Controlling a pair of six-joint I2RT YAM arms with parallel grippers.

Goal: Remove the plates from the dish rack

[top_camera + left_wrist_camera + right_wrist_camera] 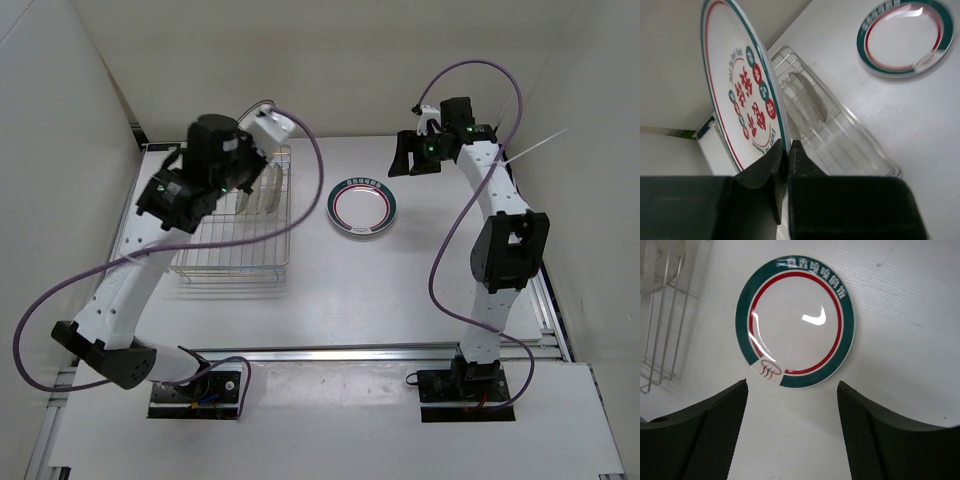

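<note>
Left gripper: black fingers pinched together on the lower rim of the held plate.
Held plate: white with a green rim and red and green centre marks, standing on edge, raised near the far end of the dish rack.
Dish rack: silver wire basket on the left half of the table, close to the left wall.
Clear plates: upright among the rack's far dividers.
Flat plate: green and red rim, lying flat right of the rack, a strip of tabletop between their edges.
Right gripper: fingers wide apart, holding nothing, hovering just beside the flat plate.
Room: white tabletop runs from the rack and flat plate toward the arm bases.
</note>
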